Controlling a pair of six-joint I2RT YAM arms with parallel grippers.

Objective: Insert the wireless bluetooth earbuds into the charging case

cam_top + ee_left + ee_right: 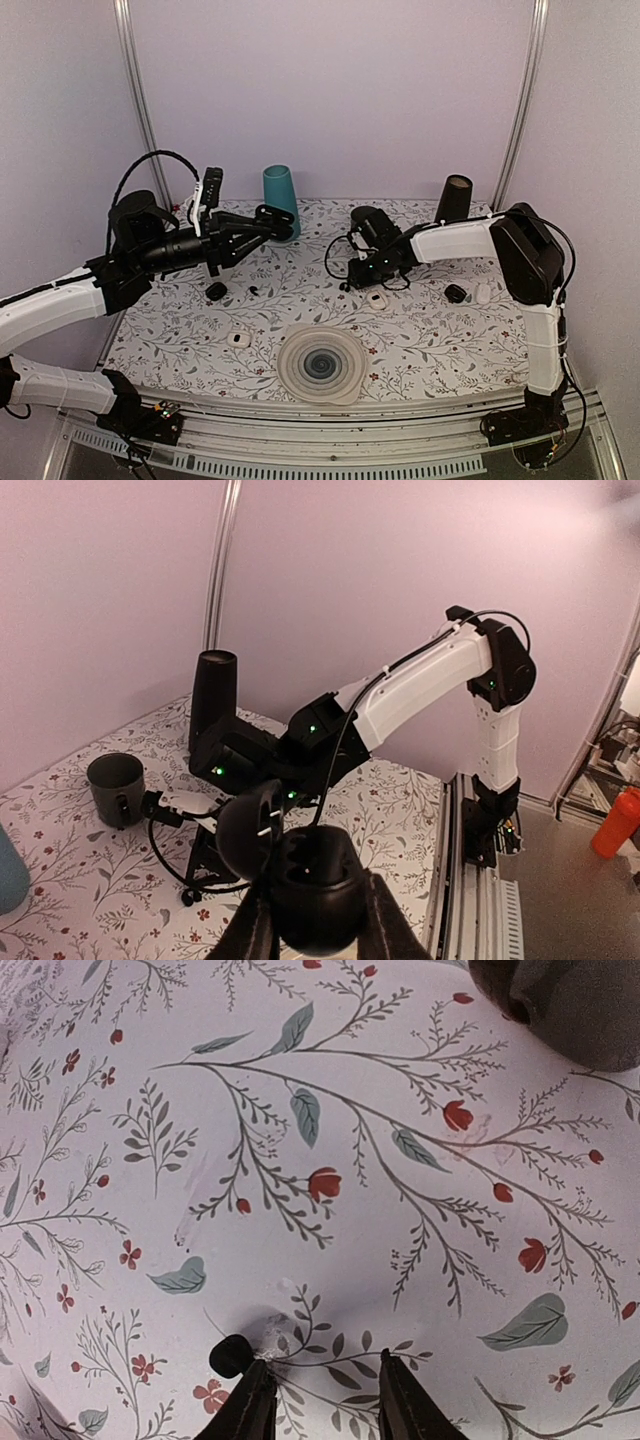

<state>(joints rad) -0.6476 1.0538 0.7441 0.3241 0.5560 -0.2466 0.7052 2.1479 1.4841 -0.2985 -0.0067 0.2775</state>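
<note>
The left gripper [315, 915] is raised above the table, clamped around a glossy black rounded charging case [320, 875] whose hinged lid stands open. The right gripper [322, 1368] is down close to the white floral-printed table surface [420, 1260] with its two fingers parted and nothing between them. One tiny glossy black rounded earbud [232, 1355] lies on the surface just outside the tip of one finger, apparently touching it.
</note>
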